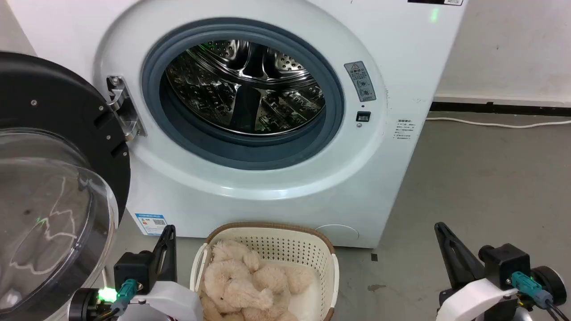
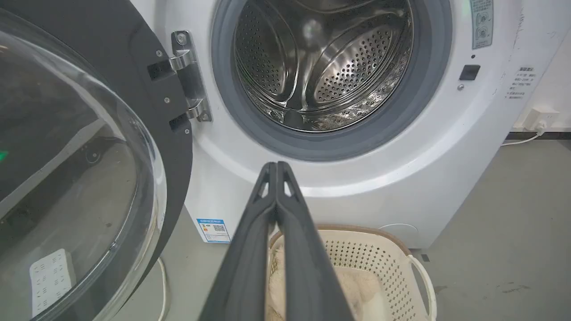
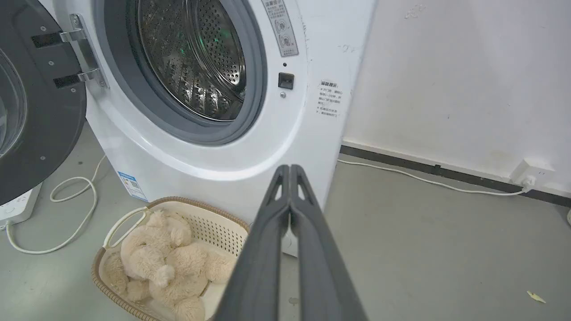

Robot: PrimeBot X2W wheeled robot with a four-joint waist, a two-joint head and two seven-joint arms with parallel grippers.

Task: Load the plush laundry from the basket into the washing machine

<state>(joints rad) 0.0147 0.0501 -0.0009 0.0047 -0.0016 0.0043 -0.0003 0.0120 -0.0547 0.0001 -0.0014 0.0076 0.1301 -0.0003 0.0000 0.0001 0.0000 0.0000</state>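
We face the washing machine [image 1: 267, 196] with its door [image 1: 53, 98] swung wide open at 9 o'clock of the round opening, the clear dome turned toward us. Behind the grey rubber ring the steel drum [image 1: 245, 84] shines, dotted with holes.

On the floor [image 1: 468, 178] at 6 o'clock of the opening, just in front of the machine's base, stands the basket [image 1: 267, 226]. The plush laundry [image 1: 241, 281] lies inside it, a shaggy cream heap piled toward the basket's 9 o'clock side, with a bare strip of the basket's bottom at 3 o'clock.

Our left claw [image 2: 276, 166] hangs at 7 o'clock in the head view, near the basket's 9 o'clock side. Its two fingers are pressed together at the tips with nothing between them. Our right claw [image 3: 290, 167] sits at 5 o'clock in the head view, well apart from the basket. Its fingers likewise meet tip to tip and hold nothing. A pale wall [image 1: 513, 44] stands at 2 o'clock, beside the machine.
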